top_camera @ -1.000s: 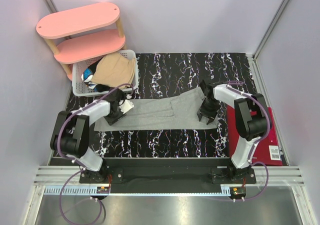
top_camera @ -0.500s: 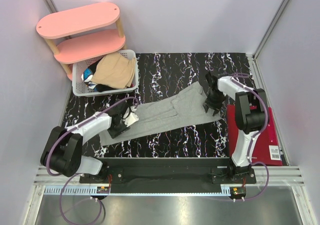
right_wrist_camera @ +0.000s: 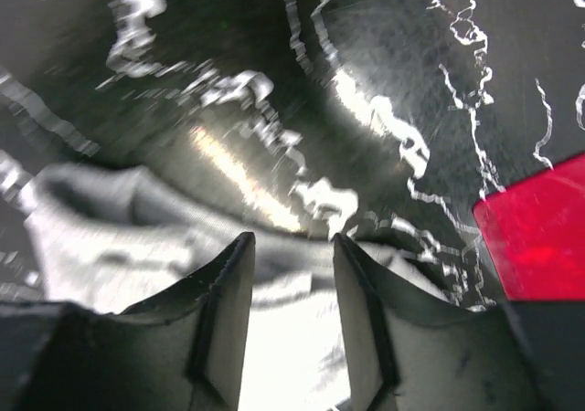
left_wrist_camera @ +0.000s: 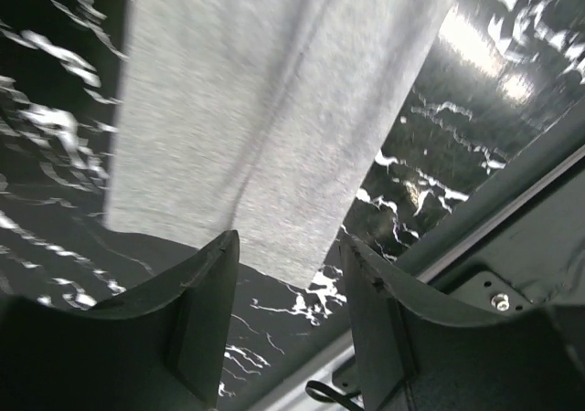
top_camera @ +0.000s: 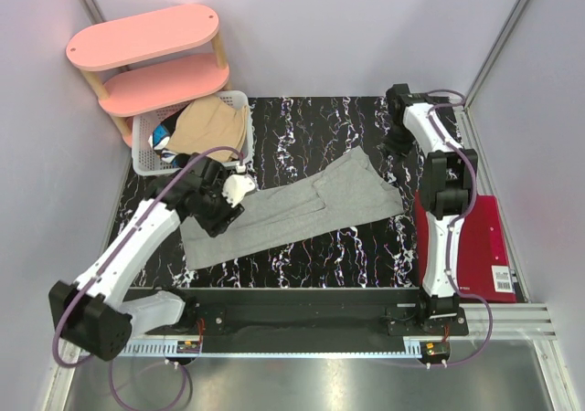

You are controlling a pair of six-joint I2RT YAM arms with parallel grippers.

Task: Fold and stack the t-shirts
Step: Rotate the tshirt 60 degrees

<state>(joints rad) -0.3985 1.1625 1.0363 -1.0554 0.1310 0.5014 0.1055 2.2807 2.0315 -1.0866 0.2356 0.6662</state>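
Note:
A light heather grey t-shirt point(top_camera: 302, 210), folded into a long strip, lies slantwise on the black marbled table point(top_camera: 311, 128). My left gripper point(top_camera: 218, 216) hovers over the strip's left part, open and empty. In the left wrist view the grey shirt point(left_wrist_camera: 274, 100) lies beyond the open gripper point(left_wrist_camera: 288, 251). My right gripper point(top_camera: 397, 144) is at the back right of the table, beyond the shirt's right end, open and empty. In the right wrist view the gripper point(right_wrist_camera: 292, 274) points at a blurred fold of grey shirt point(right_wrist_camera: 119, 237). A tan-beige t-shirt point(top_camera: 212, 126) lies in the basket.
A white lattice basket point(top_camera: 144, 155) with tan, blue and dark clothes stands at the back left. A pink two-level shelf point(top_camera: 146, 36) stands behind it. A red flat object point(top_camera: 475, 247) lies at the table's right edge, also in the right wrist view point(right_wrist_camera: 539, 237).
The grey shirt has turned from level to slanted, its right end farther back. My right gripper has left that end and moved toward the back. My left gripper has shifted slightly and risen.

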